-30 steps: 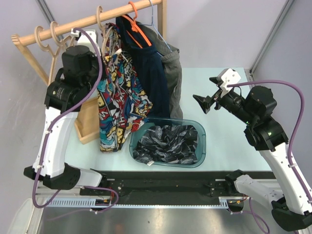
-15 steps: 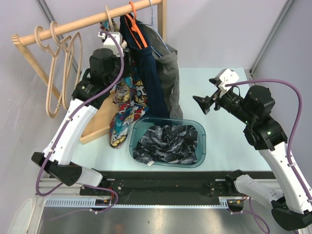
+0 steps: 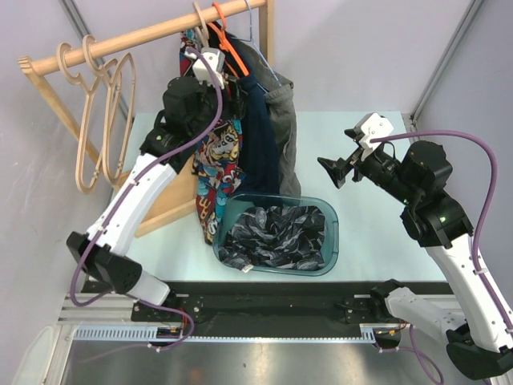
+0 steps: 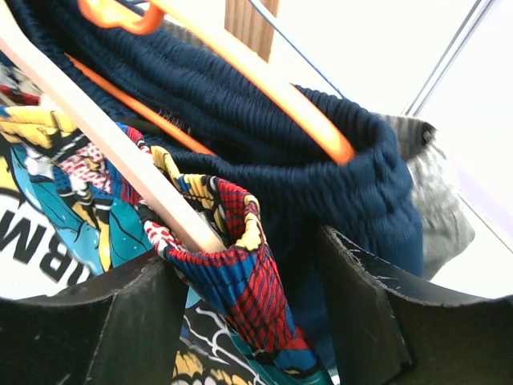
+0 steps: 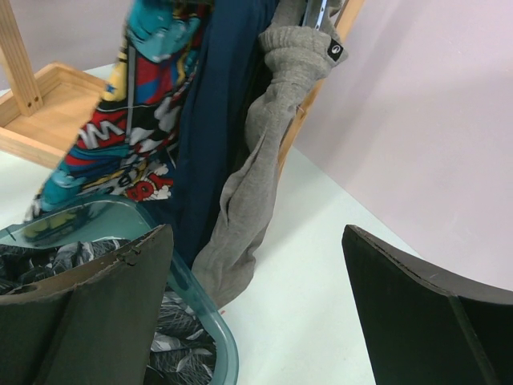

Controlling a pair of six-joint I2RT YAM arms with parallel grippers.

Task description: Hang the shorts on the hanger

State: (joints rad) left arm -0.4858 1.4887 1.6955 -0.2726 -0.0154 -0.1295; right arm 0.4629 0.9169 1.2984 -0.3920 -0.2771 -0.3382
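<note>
My left arm (image 3: 152, 176) has carried the hanger (image 4: 104, 136), the shorts (image 3: 220, 172) on it, rightward along the rail (image 3: 120, 40); left jaws now stand open around the hanger's end; right jaws open, empty; if I pull back carelessly, a jaw may snag the waistband.

Top view looks down from above and behind onto the table (image 3: 367, 220); both wrist views look sideways (left much closer), and all three share the shorts (image 3: 218, 172).
</note>
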